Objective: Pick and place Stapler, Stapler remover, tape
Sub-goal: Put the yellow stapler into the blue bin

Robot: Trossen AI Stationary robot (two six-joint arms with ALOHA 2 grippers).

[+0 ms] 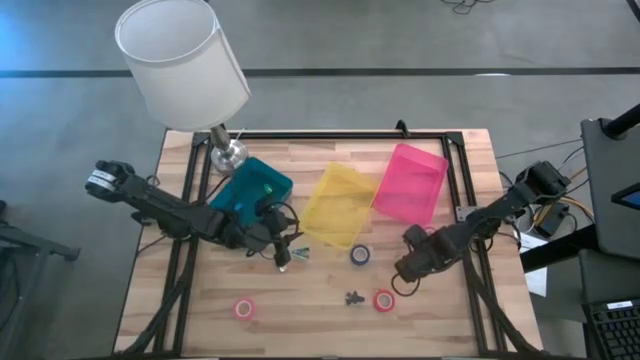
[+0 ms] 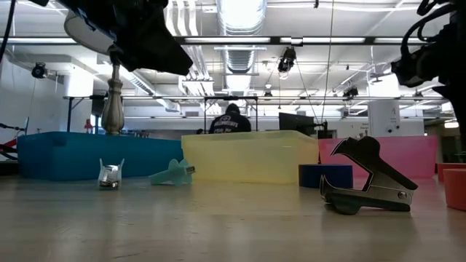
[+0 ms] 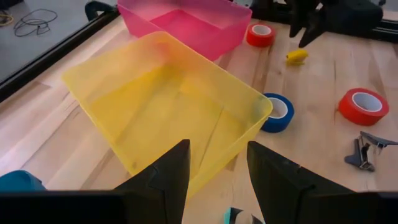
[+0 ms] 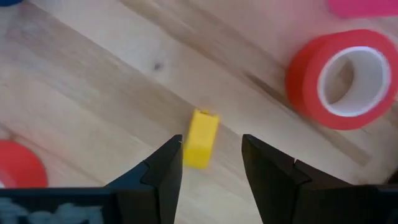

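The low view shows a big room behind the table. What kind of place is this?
Probably a robotics lab or workshop: bare ceiling ducts and strip lights overhead, a person at a desk with monitors, and two robot arms working over a wooden table.

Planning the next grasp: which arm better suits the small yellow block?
Right: the right gripper hangs open over the small yellow block; the left gripper sits beside the yellow plastic bin.
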